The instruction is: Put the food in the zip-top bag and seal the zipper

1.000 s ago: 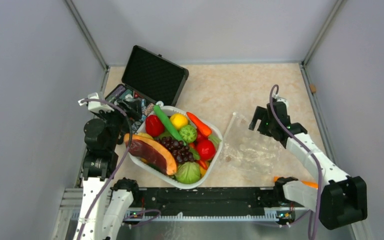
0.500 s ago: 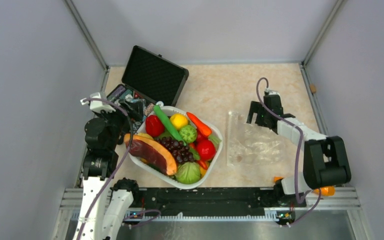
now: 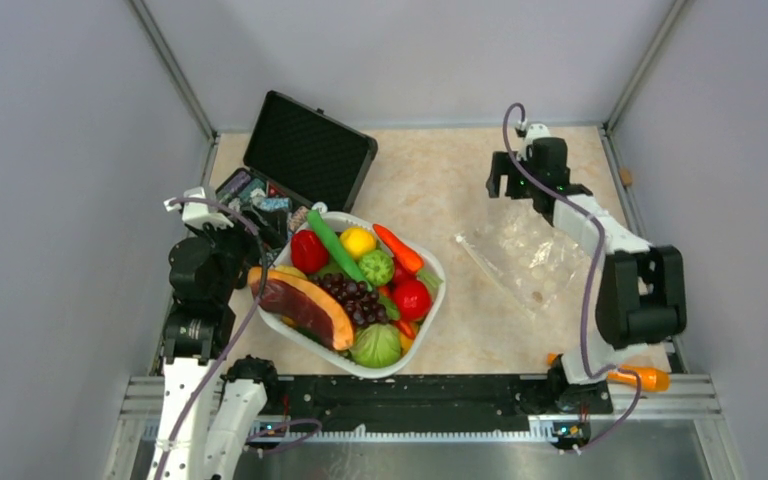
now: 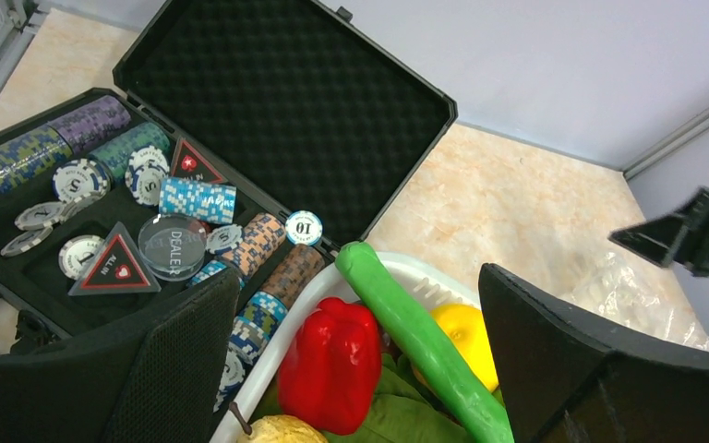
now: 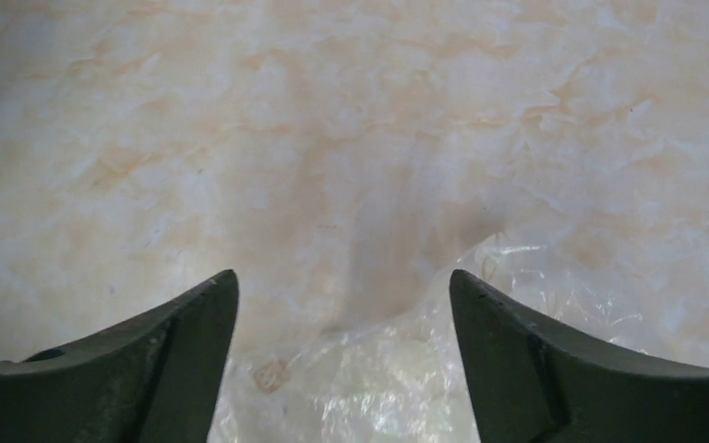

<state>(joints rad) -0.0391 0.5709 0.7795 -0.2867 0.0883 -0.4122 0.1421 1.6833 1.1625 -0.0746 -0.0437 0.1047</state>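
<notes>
Zip-top bag is lying flat and crinkled on the right side of the counter, well apart from the food. Right end effector hangs over its far corner with the jaws wide apart and nothing between them (can't tell if it touches the film, looks like not). Left end effector is spread wide and empty too, hovering above the far-left end of the white basket. It's left of the green pod, with a red pepper and a lemon either side. Poker chip case sits open just behind.

My worry is that the bag is limp and slick. A pinch at that corner could grab both layers and just drag it around instead of opening the mouth. The pod is long and glossy, so it could swivel out of a grip.

Hard to read: the zipper. I can't tell which edge it runs along, or whether the mouth is open. The right wrist view cuts off most of the bag.
</notes>
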